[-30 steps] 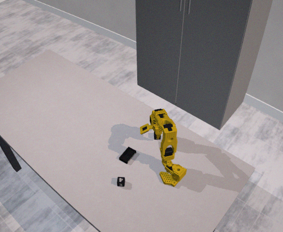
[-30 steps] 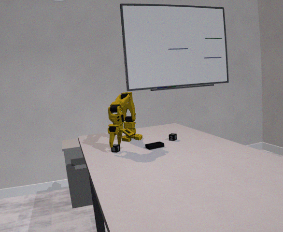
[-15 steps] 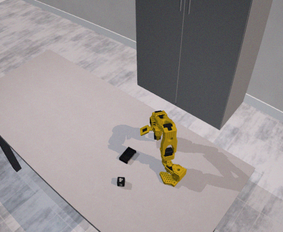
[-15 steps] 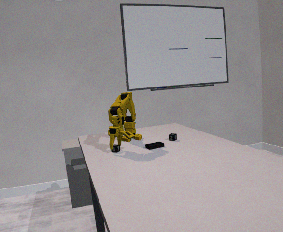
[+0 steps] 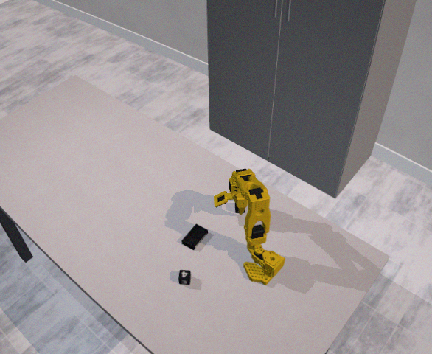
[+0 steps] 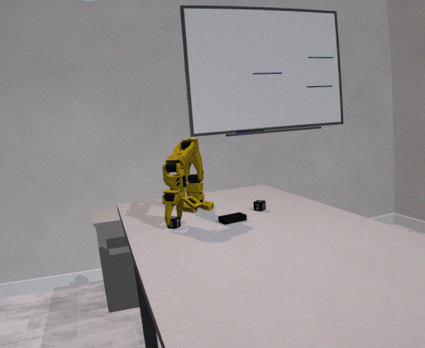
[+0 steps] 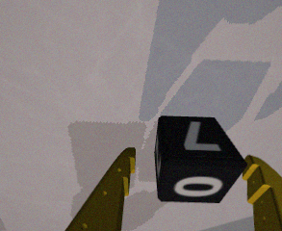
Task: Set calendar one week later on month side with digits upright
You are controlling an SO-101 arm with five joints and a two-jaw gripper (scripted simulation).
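A black cube [image 7: 195, 159] with white digits 0 and 7 on two faces sits on the table between my gripper's [image 7: 189, 156] yellow fingers. The right finger is at the cube's edge; the left finger stands a gap away. The gripper is open around it. In the exterior view the gripper [image 6: 173, 216] points down over this cube [image 6: 173, 222]. The empty black tray [image 5: 194, 236] lies flat on the table, apart from the gripper, and also shows in the exterior view [image 6: 232, 217]. The second cube [image 5: 184, 276] [image 6: 259, 205] stands alone beyond the tray, showing a 2.
The arm's base [image 5: 265, 266] is bolted near the table's edge. A grey cabinet [image 5: 292, 83] stands behind the table. A whiteboard [image 6: 263, 69] hangs on the wall. The table edge runs close to the gripped-around cube in the exterior view.
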